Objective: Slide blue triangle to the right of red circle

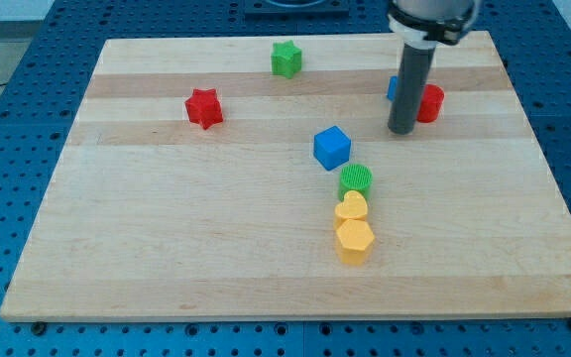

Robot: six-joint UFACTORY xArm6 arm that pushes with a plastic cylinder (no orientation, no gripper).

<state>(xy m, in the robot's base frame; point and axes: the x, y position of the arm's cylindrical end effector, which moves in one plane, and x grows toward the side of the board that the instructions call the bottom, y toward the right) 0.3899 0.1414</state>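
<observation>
The red circle (431, 102) lies near the board's upper right. A sliver of the blue triangle (393, 88) shows just left of my rod, mostly hidden behind it, and sits to the left of the red circle. My tip (400, 130) rests on the board just below and in front of the blue triangle, at the red circle's lower left.
A blue cube (332, 147) sits mid-board. Below it a green circle (356, 179), a yellow heart (351, 206) and a yellow hexagon (354, 239) form a column. A red star (204, 108) lies at left, a green star (286, 59) at top. The wooden board (167, 248) lies on a blue pegboard.
</observation>
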